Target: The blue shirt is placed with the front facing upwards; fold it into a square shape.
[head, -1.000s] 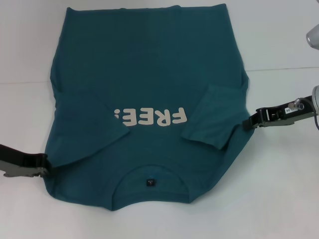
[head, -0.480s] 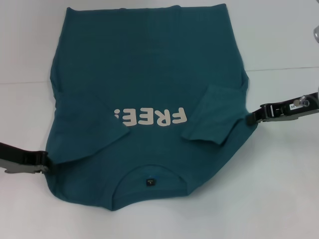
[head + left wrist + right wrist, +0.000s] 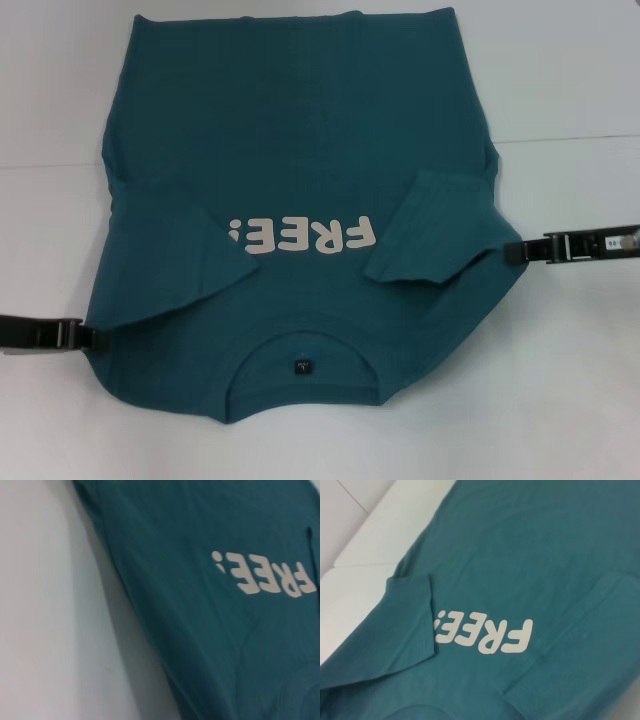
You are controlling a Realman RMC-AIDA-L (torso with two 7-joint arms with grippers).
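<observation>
Teal blue shirt [image 3: 300, 150] btwn both hands

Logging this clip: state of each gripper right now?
Left gripper: at the blue shirt left edge; nearly closed, holding it.
Right gripper: at its right edge; nearly closed, holding it.

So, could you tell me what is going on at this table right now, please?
The robot is folding a blue shirt that lies face up on the white table, collar nearest the robot. Both sleeves are already folded inward over the chest beside the FREE! lettering. The left gripper sits at the shirt's left edge and the right gripper at its right edge, the left low by the table and the right higher up.
</observation>
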